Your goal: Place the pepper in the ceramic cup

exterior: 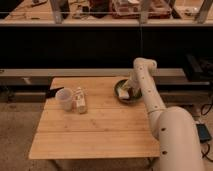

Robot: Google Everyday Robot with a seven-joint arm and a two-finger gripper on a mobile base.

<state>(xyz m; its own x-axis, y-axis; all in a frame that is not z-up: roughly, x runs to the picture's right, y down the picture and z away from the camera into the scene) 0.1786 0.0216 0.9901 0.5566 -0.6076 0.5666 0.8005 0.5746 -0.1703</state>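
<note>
Camera view looks down at a pale slatted wooden tabletop (95, 135) standing in front of a dark shelf unit. A white robot arm (150, 95) rises from the lower right corner and bends over the far right part of the tabletop. There its gripper (125, 92) reaches down into a round dark green bowl (118, 88). The gripper sits low inside the bowl, in among pale contents, and its own body hides whether it is spread or closed on anything. The small red pepper cannot be picked out anywhere; if it lies in the bowl, the gripper and arm cover it.

On the left part of the tabletop, well apart from the bowl, a plain whitish-pink round ceramic cup (65, 98) stands upright with its wide mouth facing up. Just beside the cup, on its right, stands a small white bottle-like container (80, 100). A flat dark object (53, 92) lies at the left edge, near the cup.
</note>
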